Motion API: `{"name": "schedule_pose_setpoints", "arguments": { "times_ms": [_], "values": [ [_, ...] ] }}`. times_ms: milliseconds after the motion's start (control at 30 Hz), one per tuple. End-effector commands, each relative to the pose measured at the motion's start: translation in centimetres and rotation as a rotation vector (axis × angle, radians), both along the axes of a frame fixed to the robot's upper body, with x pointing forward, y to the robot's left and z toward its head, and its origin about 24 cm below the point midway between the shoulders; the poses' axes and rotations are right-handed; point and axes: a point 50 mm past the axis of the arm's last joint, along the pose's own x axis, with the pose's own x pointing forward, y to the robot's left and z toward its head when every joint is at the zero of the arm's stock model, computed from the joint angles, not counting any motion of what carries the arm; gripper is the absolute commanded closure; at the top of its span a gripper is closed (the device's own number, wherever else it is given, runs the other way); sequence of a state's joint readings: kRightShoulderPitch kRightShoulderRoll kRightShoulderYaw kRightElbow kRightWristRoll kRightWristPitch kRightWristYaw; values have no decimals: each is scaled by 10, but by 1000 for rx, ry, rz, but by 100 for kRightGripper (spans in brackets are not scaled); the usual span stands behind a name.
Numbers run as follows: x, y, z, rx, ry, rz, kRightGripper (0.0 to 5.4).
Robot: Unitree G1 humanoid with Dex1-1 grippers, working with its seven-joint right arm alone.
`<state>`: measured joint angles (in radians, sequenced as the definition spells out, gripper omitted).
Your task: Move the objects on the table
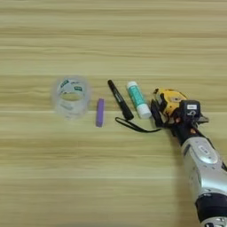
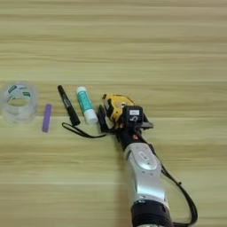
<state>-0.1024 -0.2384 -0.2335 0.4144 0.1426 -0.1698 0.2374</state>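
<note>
- My pincer (image 2: 116, 120) reaches in from the lower right on its silver forearm (image 2: 144, 177) and sits at the yellow tape measure (image 2: 116, 106), on that item's near side.
- My black fingers (image 1: 156, 113) lie against the tape measure's body, but they are open and not pinching it.
- The tape measure lies on the wood-grain surface (image 1: 111, 40), rightmost in a loose row of small items across the middle.
- Its black strap (image 1: 135, 127) trails to the left along the surface in a thin loop, ending just below the tip of the black marker (image 1: 120, 100).
- The white-and-teal glue stick (image 1: 138, 99) lies just left of the tape measure, slanted, with its white cap toward me and its other white end away.
- The black marker lies just left of the glue stick, roughly parallel to it, the two close but apart.
- The short purple stick (image 1: 100, 112) lies further left, nearly upright in the picture, apart from the marker.
- The clear tape roll (image 1: 71, 96) stands on its side face at the left end of the row, just beside the purple stick.
- A dark cable (image 2: 184, 201) runs along the right of my forearm.
</note>
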Motion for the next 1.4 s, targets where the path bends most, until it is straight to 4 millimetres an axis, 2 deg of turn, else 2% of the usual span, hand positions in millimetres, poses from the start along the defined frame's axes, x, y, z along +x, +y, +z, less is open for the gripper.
{"name": "schedule_pose_setpoints", "arguments": {
  "times_ms": [33, 267, 533, 633, 833, 1000, 1400],
  "values": [
    [13, 0, 33, -43, -137, 26, 3],
    [11, 4, 41, -52, -173, 39, 3],
    [6, 12, 60, -56, -232, 77, 3],
    [5, 18, 64, -39, -247, 111, 3],
    [6, 39, 86, -23, -287, 254, 3],
    [18, 60, 104, -30, -264, 415, 3],
    [58, 112, 117, -62, -144, 605, 3]
  ]
}}
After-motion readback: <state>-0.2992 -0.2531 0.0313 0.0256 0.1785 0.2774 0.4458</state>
